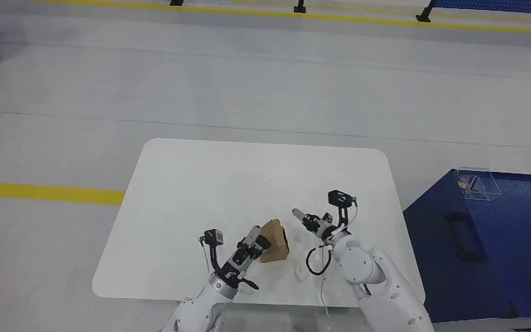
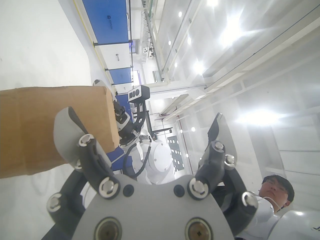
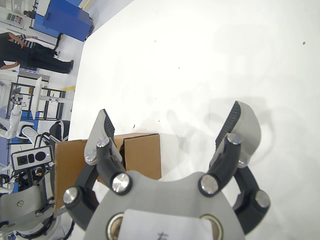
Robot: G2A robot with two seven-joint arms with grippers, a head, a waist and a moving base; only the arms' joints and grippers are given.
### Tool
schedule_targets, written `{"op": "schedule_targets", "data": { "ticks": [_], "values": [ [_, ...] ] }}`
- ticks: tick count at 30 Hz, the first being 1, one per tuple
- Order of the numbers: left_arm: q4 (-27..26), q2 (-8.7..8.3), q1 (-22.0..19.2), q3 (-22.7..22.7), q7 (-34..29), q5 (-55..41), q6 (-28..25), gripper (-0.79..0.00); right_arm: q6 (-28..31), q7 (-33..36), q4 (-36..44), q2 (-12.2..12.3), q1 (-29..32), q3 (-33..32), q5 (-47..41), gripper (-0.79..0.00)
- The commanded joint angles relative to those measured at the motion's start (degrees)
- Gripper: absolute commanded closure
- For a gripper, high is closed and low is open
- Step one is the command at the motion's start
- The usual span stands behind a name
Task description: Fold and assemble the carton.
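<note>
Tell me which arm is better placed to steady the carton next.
Left, probably: the left gripper has one finger against the carton, while the right gripper hangs open beside it, apart.

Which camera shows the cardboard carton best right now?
The right wrist view: the carton shows two panels and a flap seam. The top view shows it far off and tiny; the left wrist view, one plain face, cut off.

The carton [image 1: 276,241] is matt brown cardboard, with raw, slightly rough cut edges. The desk [image 1: 249,174] under the carton is smooth white with a faint sheen. The right pincer [image 3: 170,106] has pale grey plastic finger shells, ribbed black rubbery pads [image 3: 227,125] and shiny metal bolts.
</note>
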State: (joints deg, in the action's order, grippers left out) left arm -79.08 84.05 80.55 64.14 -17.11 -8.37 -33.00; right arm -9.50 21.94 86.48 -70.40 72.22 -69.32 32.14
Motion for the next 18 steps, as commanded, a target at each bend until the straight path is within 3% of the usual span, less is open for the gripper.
{"op": "schedule_targets", "data": {
  "ticks": [1, 7, 15, 18],
  "values": [
    [-0.3, 0.21, -0.5, -0.7, 1.4, -0.4, 1.7, -0.785, 0.1, 0.1, 0.4, 0.0, 0.3, -0.4, 0.1, -0.785],
    [-4.2, -0.29, 0.5, 1.3, 1.7, -1.7, 7.5, -0.785, -0.4, -0.1, 1.7, 0.3, 1.0, -2.6, -0.3, -0.785],
    [-19.5, -2.44, 8.8, 8.0, -2.8, 1.4, 17.4, -0.785, -0.4, 3.6, 2.4, 0.3, 1.3, -4.1, -5.1, -0.785],
    [-19.5, -2.44, 8.8, 8.0, -2.8, 1.4, 17.4, -0.785, -0.4, 3.6, 2.4, 0.3, 1.3, -4.1, -5.1, -0.785]
  ]
}}
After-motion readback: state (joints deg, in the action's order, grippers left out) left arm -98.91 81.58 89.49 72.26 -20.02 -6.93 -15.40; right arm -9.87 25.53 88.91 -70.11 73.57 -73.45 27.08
